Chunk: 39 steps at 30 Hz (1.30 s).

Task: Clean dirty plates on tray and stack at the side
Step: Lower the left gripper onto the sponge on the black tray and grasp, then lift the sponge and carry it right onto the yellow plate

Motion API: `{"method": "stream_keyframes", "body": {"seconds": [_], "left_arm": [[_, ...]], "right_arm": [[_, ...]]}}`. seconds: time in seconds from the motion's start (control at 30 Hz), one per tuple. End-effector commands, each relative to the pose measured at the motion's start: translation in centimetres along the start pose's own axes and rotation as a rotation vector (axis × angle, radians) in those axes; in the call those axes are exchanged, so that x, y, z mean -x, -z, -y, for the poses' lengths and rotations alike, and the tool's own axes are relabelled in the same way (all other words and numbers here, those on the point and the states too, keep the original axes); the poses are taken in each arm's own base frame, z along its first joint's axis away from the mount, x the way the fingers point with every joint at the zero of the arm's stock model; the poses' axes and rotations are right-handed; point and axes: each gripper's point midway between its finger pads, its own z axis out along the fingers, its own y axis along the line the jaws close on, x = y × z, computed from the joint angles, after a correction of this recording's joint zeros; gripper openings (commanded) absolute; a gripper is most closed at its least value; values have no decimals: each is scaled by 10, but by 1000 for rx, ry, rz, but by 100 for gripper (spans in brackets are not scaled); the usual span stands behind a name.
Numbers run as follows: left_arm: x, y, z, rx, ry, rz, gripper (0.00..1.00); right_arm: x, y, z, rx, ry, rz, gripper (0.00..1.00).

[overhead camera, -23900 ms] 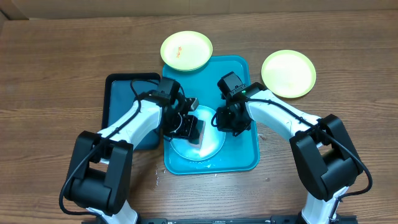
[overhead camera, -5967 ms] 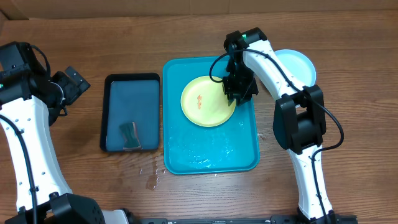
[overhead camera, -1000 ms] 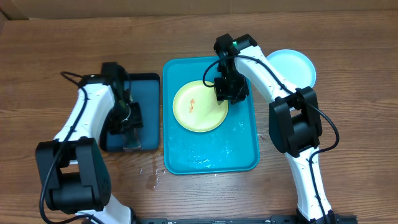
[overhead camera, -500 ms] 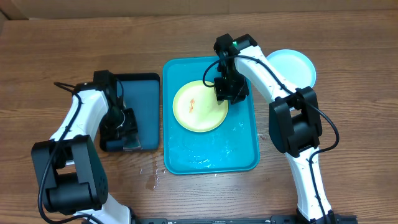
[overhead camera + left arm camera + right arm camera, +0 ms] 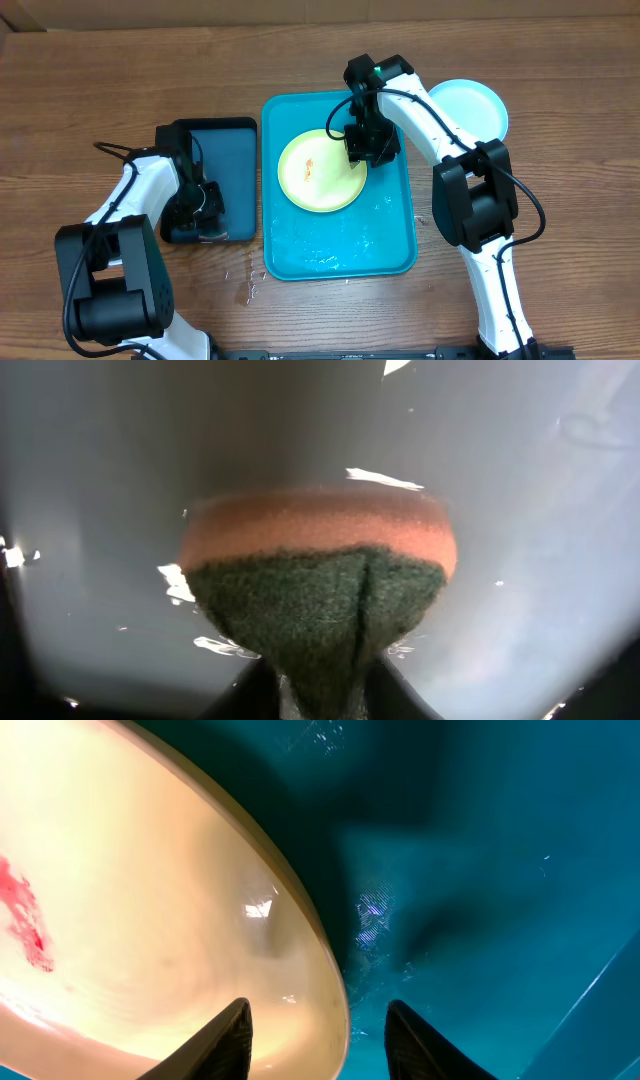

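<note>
1. Plate (image 5: 320, 170), yellow, lies in the teal tray (image 5: 340, 262) with a red smear (image 5: 309, 168). Right fingers (image 5: 228, 1040) are part open and straddle its rim, no clear pinch.
2. Left fingers (image 5: 258, 692) are pinched on the sponge (image 5: 320, 590) in the dark tray (image 5: 225, 150).
3. Best: steady the rim, scrub the smear green side down.

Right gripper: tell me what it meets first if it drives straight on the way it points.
Likely the yellow plate: its rim lies between the open fingers of the right gripper, so that edge comes first, with the teal tray floor just behind. Exact depth is unclear.
</note>
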Motion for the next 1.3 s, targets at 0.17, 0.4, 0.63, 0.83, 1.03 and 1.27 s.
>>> {"method": "stream_keyframes", "body": {"seconds": [0.17, 0.4, 0.63, 0.83, 1.03, 1.27], "left_arm": [[19, 34, 12, -33, -139, 21, 4], [56, 97, 48, -194, -252, 232, 4], [61, 135, 56, -227, -313, 373, 4], [62, 137, 51, -193, -306, 385, 4], [63, 136, 49, -183, -280, 383, 4], [57, 134, 64, -184, -323, 371, 4]], "right_arm": [[1, 21, -9, 25, 16, 51, 45], [1, 21, -9, 25, 16, 51, 45], [3, 21, -9, 27, 17, 56, 40], [4, 21, -10, 29, 19, 62, 65], [4, 21, -10, 29, 18, 61, 49], [0, 21, -9, 25, 15, 45, 8]]}}
